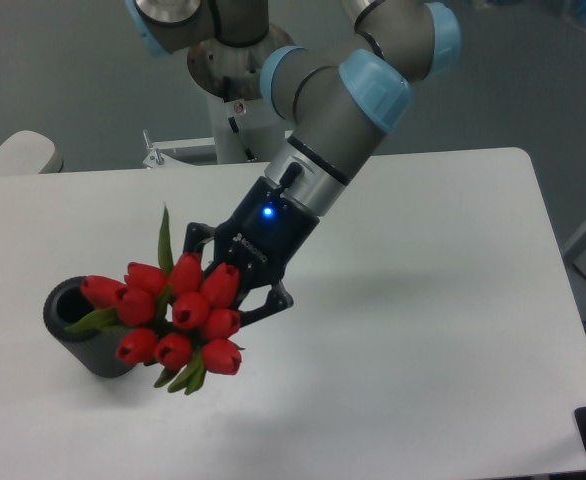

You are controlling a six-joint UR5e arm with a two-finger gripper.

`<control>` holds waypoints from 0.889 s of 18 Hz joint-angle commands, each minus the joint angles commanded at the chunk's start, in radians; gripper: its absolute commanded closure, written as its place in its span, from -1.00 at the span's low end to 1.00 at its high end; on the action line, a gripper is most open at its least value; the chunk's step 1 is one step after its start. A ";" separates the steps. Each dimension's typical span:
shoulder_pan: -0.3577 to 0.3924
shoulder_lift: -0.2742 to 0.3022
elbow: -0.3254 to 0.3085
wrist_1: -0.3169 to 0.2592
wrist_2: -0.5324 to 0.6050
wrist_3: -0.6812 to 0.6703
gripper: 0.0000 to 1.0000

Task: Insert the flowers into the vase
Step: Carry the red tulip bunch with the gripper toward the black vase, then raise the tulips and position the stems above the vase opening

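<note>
The flowers (178,310) are a tight bunch of red tulip buds with a few green leaves, their heads facing the camera and their stems hidden behind the buds. My gripper (235,272) is shut on the bunch from the upper right and holds it tilted above the table. The vase (81,345), a dark grey cylinder with a round hole in its top, stands on the white table at the left. The bunch's left buds overlap the vase's right rim in this view. I cannot tell whether the stems reach the hole.
The white table (423,300) runs to the right and front edges. The arm's base (235,110) stands at the table's back edge. A pale rounded object (18,155) sits at the far left behind the table.
</note>
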 joint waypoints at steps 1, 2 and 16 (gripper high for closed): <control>-0.006 0.014 0.000 0.000 -0.008 -0.005 0.33; -0.008 0.025 0.000 0.000 -0.017 -0.023 0.33; -0.095 0.166 -0.054 0.002 -0.072 -0.071 0.33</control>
